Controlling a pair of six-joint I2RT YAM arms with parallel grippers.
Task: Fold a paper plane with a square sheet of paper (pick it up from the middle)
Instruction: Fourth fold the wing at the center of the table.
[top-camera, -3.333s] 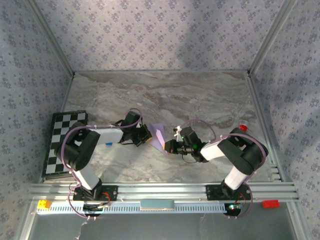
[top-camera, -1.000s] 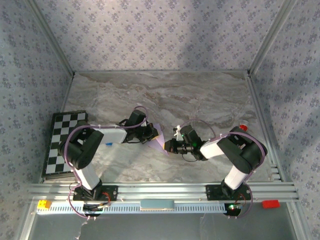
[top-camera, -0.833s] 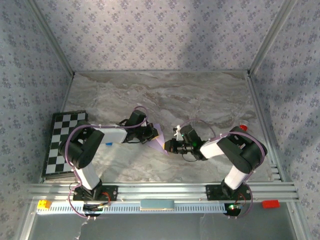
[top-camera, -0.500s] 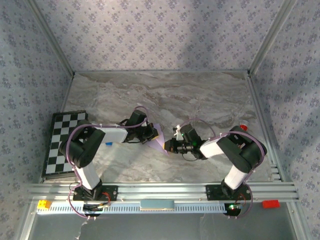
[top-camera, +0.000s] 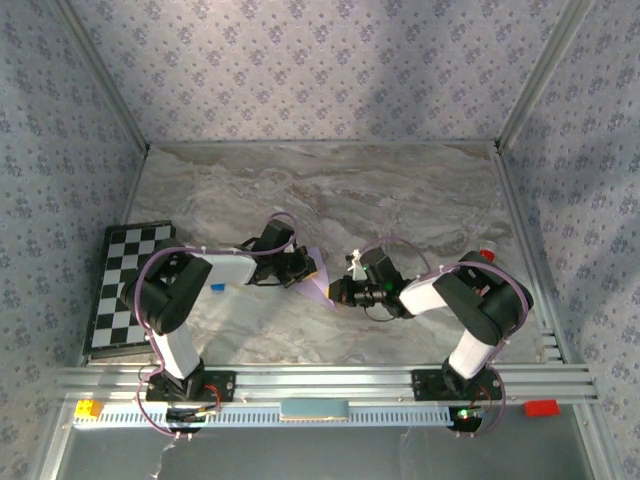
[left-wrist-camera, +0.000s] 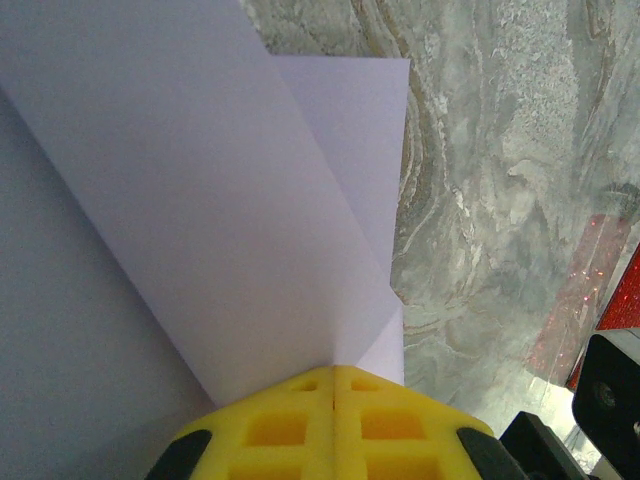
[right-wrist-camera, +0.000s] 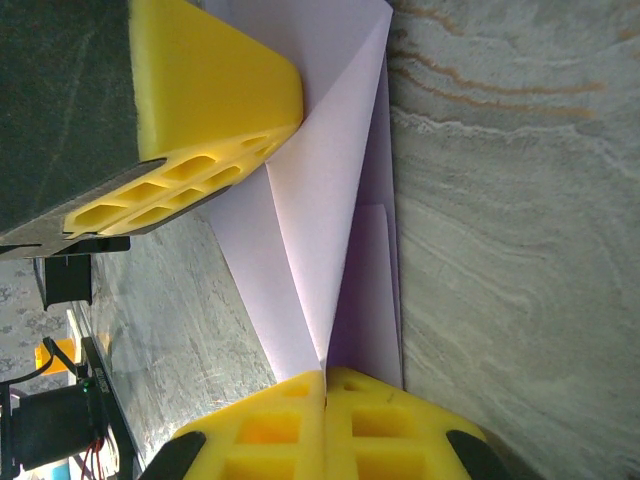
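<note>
The pale lilac sheet of paper (top-camera: 318, 276) is folded into a narrow pointed paper-plane shape and sits between both grippers at the middle of the table. My left gripper (top-camera: 304, 268) is shut on its left edge. In the left wrist view the yellow pads (left-wrist-camera: 300, 425) meet on a crease at the gripper (left-wrist-camera: 333, 370), and the paper (left-wrist-camera: 200, 180) spreads away from them. My right gripper (top-camera: 336, 291) is shut on the pointed near end. In the right wrist view the gripper (right-wrist-camera: 325, 378) pinches several layers of the paper (right-wrist-camera: 320, 230), with the left gripper's pad (right-wrist-camera: 215, 80) above.
A black-and-white chequered board (top-camera: 130, 290) lies at the table's left edge, with a tiny blue cube (top-camera: 217, 288) beside the left arm. A red object (top-camera: 487, 254) sits by the right arm. The grey marble table (top-camera: 330, 190) stretches behind, between patterned walls.
Since the earliest frame my left gripper has moved right, closer against the paper, which now looks narrower. Over the last second nothing has visibly moved.
</note>
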